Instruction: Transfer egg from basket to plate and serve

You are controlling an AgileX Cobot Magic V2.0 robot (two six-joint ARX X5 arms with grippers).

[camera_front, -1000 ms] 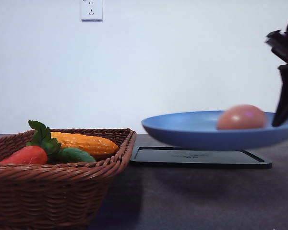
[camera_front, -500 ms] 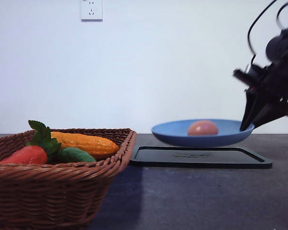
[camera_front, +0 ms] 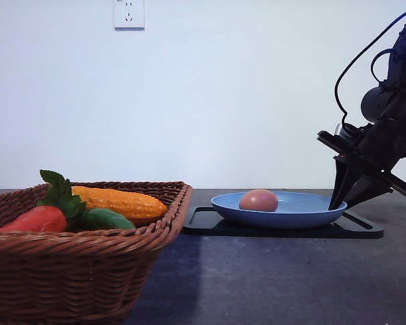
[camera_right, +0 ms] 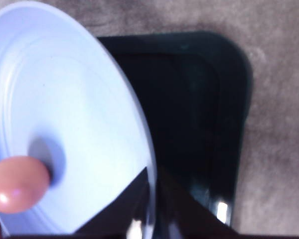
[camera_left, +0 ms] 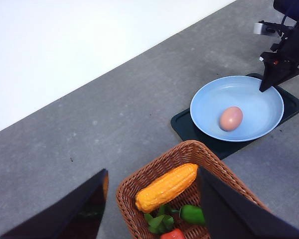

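The pinkish-brown egg (camera_front: pixel 258 200) lies in the light blue plate (camera_front: pixel 304 215), left of its middle. The plate rests on a black tray (camera_front: pixel 355 229). My right gripper (camera_front: pixel 340 200) is shut on the plate's right rim, its fingers (camera_right: pixel 127 211) pinching the edge (camera_right: pixel 150 199). In the right wrist view the egg (camera_right: pixel 17 184) sits on the plate (camera_right: pixel 65 99) away from the fingers. The wicker basket (camera_front: pixel 88 264) stands at front left. My left gripper (camera_left: pixel 152 172) hangs open above the basket (camera_left: pixel 189 148), looking across at the plate (camera_left: pixel 249 94), the egg (camera_left: pixel 231 118) and the right gripper (camera_left: pixel 270 77).
The basket holds a yellow corn cob (camera_front: pixel 118 202), a red carrot-like vegetable (camera_front: pixel 39 219) with green leaves, and a green vegetable (camera_front: pixel 108 219). The black tray (camera_right: pixel 199 99) reaches past the plate on the right. Grey tabletop lies in front, a white wall behind.
The right gripper has carried the plate down and away from the camera and set it on the black tray. The egg has rolled from the plate's right side towards its left.
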